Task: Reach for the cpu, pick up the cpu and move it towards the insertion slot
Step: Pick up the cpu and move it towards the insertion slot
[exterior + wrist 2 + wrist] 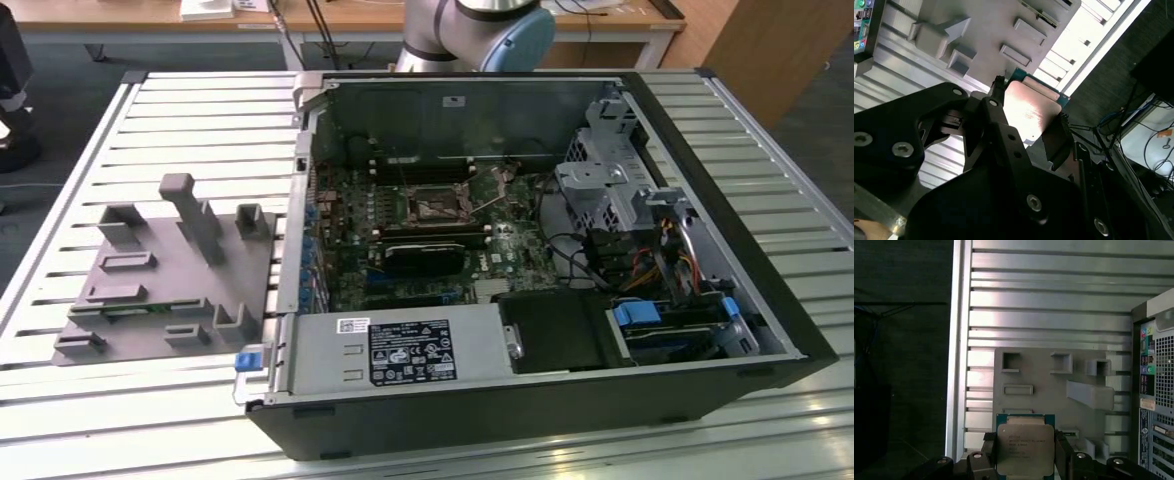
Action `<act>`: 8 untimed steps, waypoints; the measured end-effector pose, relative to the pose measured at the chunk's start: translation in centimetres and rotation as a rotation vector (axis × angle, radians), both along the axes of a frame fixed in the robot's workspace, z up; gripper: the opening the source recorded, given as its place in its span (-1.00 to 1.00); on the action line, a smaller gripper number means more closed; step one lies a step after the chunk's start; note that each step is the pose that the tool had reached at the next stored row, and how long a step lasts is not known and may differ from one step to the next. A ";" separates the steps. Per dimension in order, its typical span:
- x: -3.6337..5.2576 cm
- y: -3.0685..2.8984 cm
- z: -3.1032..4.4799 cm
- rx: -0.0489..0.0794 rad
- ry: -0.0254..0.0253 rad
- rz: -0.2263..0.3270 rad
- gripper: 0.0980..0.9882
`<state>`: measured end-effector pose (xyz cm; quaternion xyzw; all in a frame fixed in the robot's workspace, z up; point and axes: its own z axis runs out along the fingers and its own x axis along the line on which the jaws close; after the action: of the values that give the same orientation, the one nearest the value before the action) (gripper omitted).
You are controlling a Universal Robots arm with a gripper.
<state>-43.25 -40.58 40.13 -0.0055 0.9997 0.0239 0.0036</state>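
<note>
In the first wrist view, the cpu (1025, 442) is cut off along one edge by the picture's border, and two of its sides are covered by the fingers (1061, 452) pressed against them. Part of the grey tray (1054, 385) is hidden behind the chip, and the computer case (1154, 390) is cropped. In the exterior view, the robot arm (481, 30) is cut off at the upper edge. The insertion slot (437, 206) is not occupied. The slatted table (174, 120) is partly hidden under the case.
</note>
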 end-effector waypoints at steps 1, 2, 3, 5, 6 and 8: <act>0.14 0.00 0.02 0.000 0.0000 0.000 0.00; 0.30 0.00 0.03 0.000 0.0001 0.000 0.00; 0.54 0.00 0.04 0.000 0.0001 0.000 0.00; 0.96 -0.01 0.04 0.000 0.0001 0.000 0.00; 1.20 -0.01 0.04 0.000 0.0002 0.000 0.00; 1.61 -0.05 0.04 0.001 0.0007 0.000 0.00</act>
<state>-41.65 -40.63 40.17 -0.0054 0.9997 0.0243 0.0032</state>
